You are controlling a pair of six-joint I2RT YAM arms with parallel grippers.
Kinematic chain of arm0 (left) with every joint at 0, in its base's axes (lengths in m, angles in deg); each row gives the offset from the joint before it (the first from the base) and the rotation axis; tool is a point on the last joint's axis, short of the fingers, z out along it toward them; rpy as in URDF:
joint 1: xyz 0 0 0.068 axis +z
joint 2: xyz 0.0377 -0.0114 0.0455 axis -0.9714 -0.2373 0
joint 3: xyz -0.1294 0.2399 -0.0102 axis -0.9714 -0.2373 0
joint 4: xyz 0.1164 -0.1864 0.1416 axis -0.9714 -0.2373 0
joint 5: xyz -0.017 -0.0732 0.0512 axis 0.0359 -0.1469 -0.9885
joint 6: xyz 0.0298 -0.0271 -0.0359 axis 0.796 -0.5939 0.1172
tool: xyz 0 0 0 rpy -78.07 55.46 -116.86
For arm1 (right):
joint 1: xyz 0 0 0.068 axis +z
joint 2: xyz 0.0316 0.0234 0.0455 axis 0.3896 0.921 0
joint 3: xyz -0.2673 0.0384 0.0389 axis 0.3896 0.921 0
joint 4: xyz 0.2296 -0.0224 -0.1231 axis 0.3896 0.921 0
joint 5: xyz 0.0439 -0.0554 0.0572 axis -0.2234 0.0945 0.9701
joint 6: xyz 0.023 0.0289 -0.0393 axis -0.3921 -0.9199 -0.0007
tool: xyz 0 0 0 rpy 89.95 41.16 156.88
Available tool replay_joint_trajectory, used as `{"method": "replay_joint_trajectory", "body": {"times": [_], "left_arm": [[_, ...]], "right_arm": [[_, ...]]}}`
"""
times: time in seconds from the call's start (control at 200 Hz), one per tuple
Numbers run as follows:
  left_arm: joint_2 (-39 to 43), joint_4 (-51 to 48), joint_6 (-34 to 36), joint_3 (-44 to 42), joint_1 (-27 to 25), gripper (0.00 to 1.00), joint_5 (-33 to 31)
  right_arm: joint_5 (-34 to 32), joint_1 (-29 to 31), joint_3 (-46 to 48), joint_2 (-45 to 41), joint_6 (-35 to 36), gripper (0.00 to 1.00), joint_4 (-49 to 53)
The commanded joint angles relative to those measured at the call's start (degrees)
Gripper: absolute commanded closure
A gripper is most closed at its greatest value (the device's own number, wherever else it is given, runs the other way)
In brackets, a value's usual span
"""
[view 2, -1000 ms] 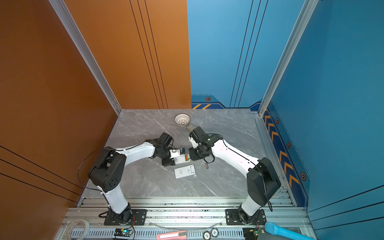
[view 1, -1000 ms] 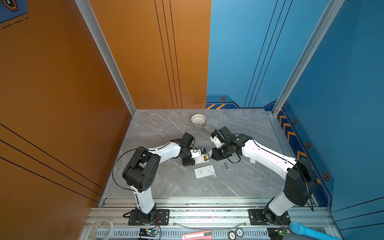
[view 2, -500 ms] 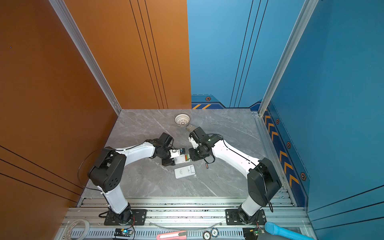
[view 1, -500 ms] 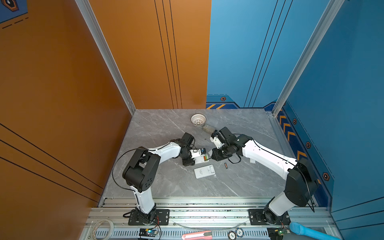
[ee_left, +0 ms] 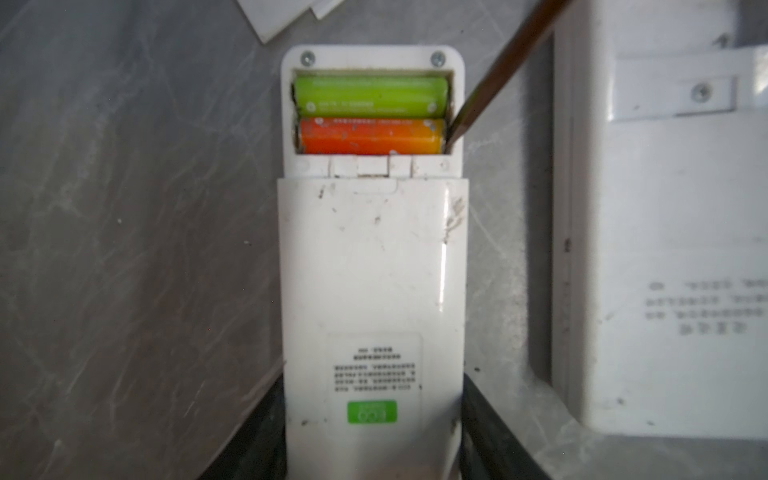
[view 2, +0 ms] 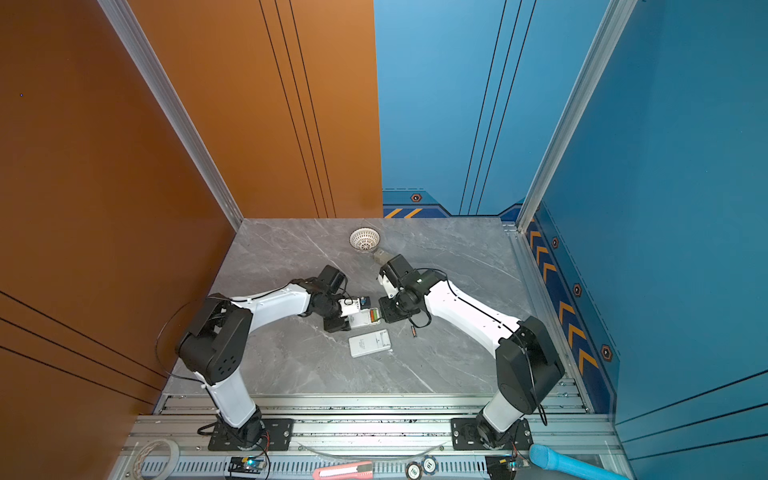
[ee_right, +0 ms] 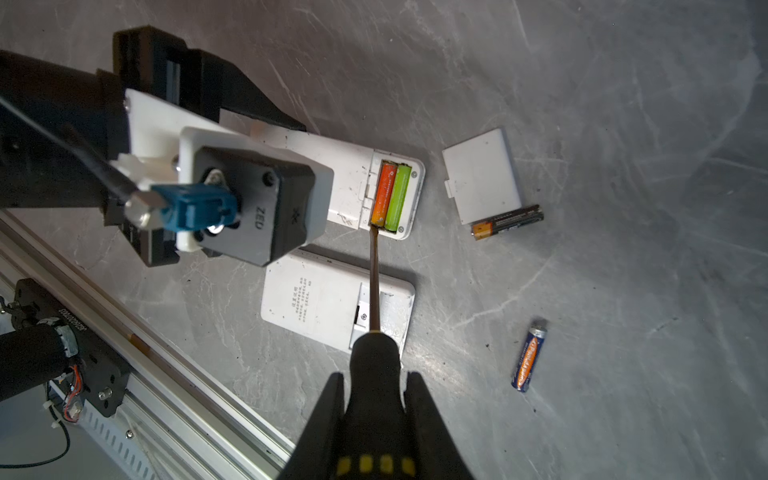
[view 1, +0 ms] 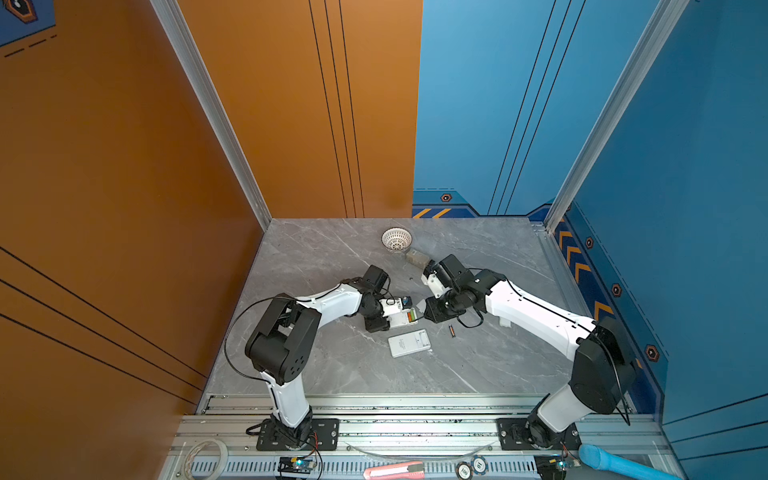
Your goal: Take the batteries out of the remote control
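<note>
Checking grips. Left side? (Ana)

Jaws of the left gripper [ee_left: 374, 395] are clamped on the remote control [ee_left: 370, 257], one finger on each long edge, at the label end. It lies back-up on the grey table [view 1: 332, 257], battery bay open, bay end toward the right arm. (Lee)

Right? (Ana)

Jaws of the right gripper [ee_right: 374, 415] are closed on the black handle of the screwdriver [ee_right: 375, 282]. The shaft crosses above the second remote [ee_right: 316, 307]. The tip sits in the bay corner, at one end of the orange battery [ee_right: 384, 193]. (Lee)

Cells in the bay? (Ana)

Two, side by side, touching. Long axes run across the remote's width, square to its length. The green battery [ee_left: 370, 96] is next to the end wall with the two screws. The orange one is on the inner side, by the latch slots. Polarity marks are too blurred to read. (Lee)

Anything out? (Ana)

Two loose on the table. The black-and-orange battery [ee_right: 507, 222] lies just beside the detached cover [ee_right: 482, 174], orange end pointing back toward the remote control. The blue battery [ee_right: 528, 359] lies well apart from both remotes, axis roughly parallel to the screwdriver shaft, lighter metal end toward the cover. (Lee)
</note>
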Motion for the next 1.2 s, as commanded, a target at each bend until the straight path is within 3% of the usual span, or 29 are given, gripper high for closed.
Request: {"method": "replay_joint_trajectory", "body": {"times": [0.0, 0.325, 0.616, 0.946, 1.196], "left_arm": [[-1.1, -2.9, 0.9, -0.9, -1.0, 1.0, -3.1], [-1.4, -5.6, 1.1, -0.1, -1.8, 1.0, 0.7], [-2.6, -9.2, 2.2, 1.9, -1.8, 1.0, 5.2], [-4.1, -14.5, 2.7, 3.7, -0.7, 1.0, 14.0], [-6.4, -17.7, 2.8, 6.5, -0.7, 1.0, 15.2]], "right_arm": [[-4.1, 0.6, -0.8, 2.6, 1.0, 1.0, 6.9], [-21.2, 12.9, -0.7, 5.5, -6.3, 1.0, 4.2], [-32.0, 20.2, 7.3, 4.1, -13.2, 1.0, -8.5], [-39.8, 25.9, 29.3, 0.3, -19.4, 1.0, -41.7], [-49.2, 29.8, 38.4, 5.5, -21.7, 1.0, -63.0]]}}
